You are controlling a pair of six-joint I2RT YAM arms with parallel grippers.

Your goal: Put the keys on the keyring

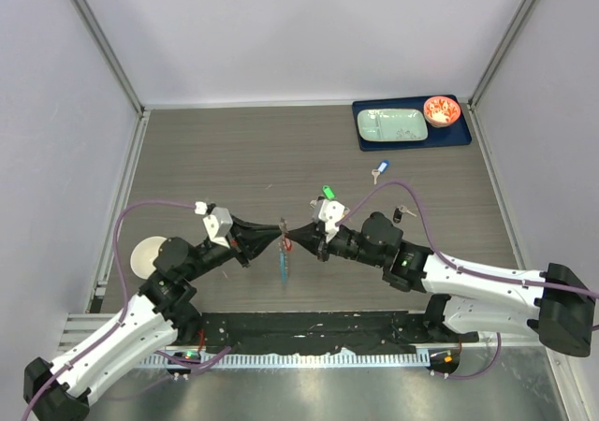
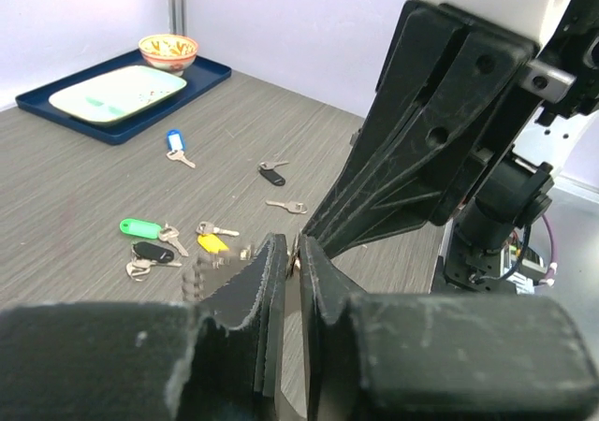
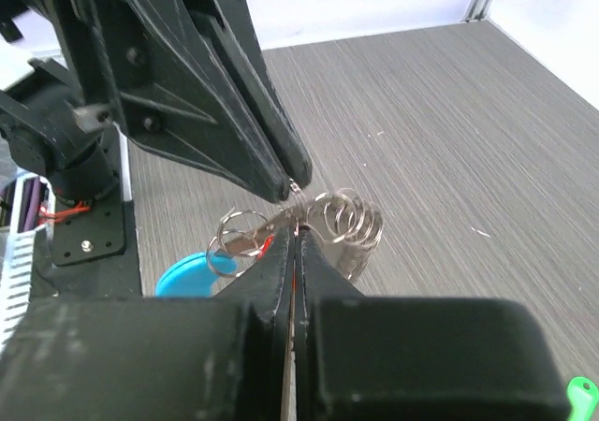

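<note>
My two grippers meet tip to tip above the middle of the table. My left gripper [image 1: 277, 235] [image 2: 292, 251] is slightly open and opening at the thin wire of the keyring [image 3: 348, 217]. The ring's blue crescent piece [image 1: 284, 265] [image 3: 190, 274] hangs below. My right gripper [image 1: 294, 238] [image 3: 297, 232] is shut on a red-headed key [image 1: 288, 245] [image 3: 245, 241], held against the ring's coiled loops. Loose keys lie on the table: green [image 2: 140, 226] [image 1: 328, 193], black [image 2: 150, 251], yellow [image 2: 212, 243], blue [image 2: 174, 140] [image 1: 381, 168], another black one [image 2: 271, 174] and a plain silver one [image 2: 286, 206].
A dark blue tray [image 1: 460, 137] at the back right holds a pale green plate [image 1: 393, 124] and a small red bowl [image 1: 441, 110]. A white round disc [image 1: 146, 255] lies by the left arm. Side walls and metal posts enclose the table.
</note>
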